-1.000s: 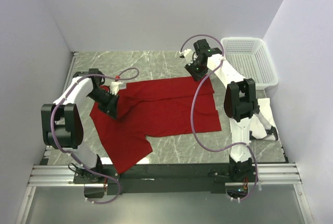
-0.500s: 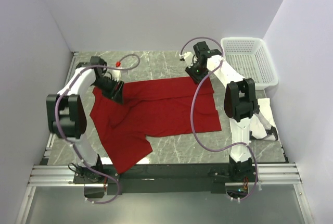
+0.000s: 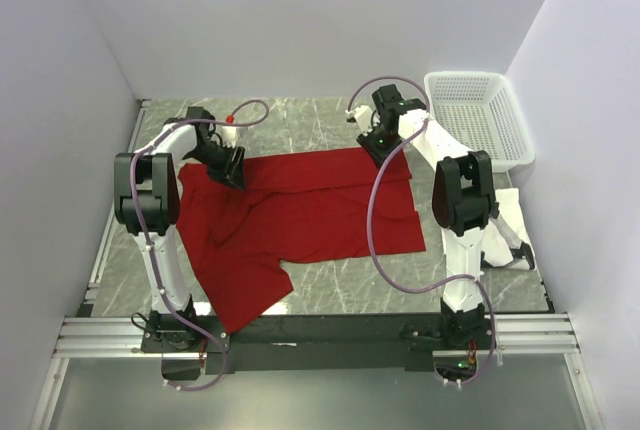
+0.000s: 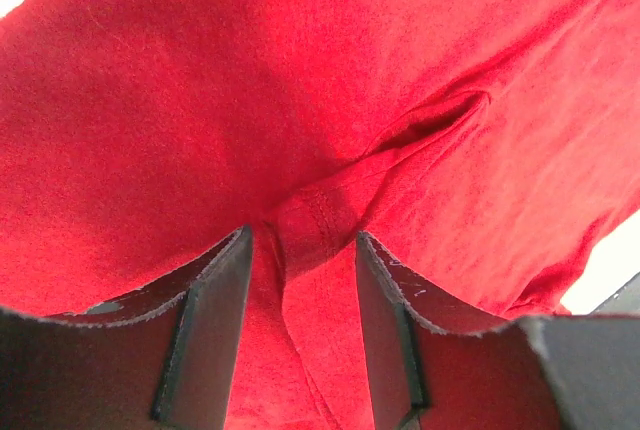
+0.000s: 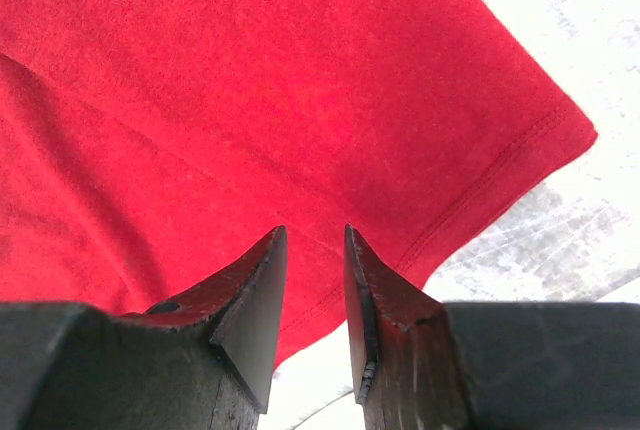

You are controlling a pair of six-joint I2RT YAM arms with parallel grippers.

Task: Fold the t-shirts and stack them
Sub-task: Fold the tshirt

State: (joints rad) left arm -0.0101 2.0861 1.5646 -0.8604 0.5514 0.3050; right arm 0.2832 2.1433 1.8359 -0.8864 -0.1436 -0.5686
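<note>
left arm point(image 3: 165, 140) and right arm point(image 3: 430, 140) reach forward, wrists down; left fingers point(image 4: 205, 340) close on red t-shirt point(image 4: 300, 100), right fingers point(image 5: 250, 300) nearly together.

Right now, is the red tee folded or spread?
Mostly spread: red tee lies open across table, only its far edge looks doubled over.

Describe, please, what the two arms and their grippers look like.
Both the left arm and right arm have white link shells with bulky black joint housings. A purple-grey cable loops along each. The left gripper has flat black fingers with rough pale edges; the right gripper has black fingers tapering to wedge tips.
</note>
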